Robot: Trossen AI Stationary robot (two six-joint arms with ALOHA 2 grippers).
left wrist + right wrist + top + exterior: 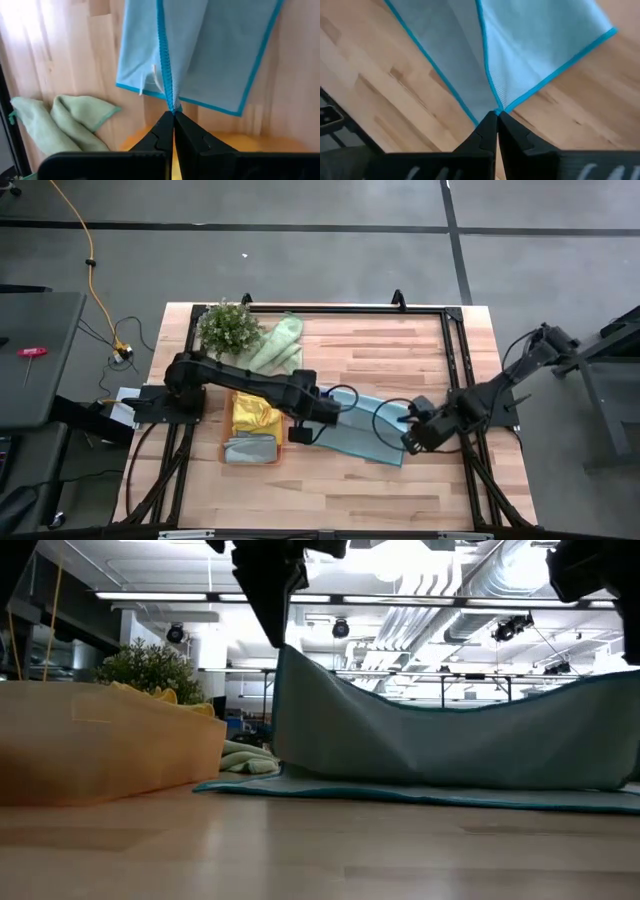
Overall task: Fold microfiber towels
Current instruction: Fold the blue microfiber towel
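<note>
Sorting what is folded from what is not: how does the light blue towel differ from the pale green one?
The light blue towel is pinched at two corners by the left gripper and right gripper and partly lifted; the pale green towel lies crumpled and untouched beside the plant. Blue sits mid-table, green near the far edge. Both are soft cloths.

Grey floor (330, 250), bright ceiling strip lights (180, 595)

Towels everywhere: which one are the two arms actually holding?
The light blue towel, pinched by both grippers, left and right. The green, yellow and grey ones lie untouched.
</note>
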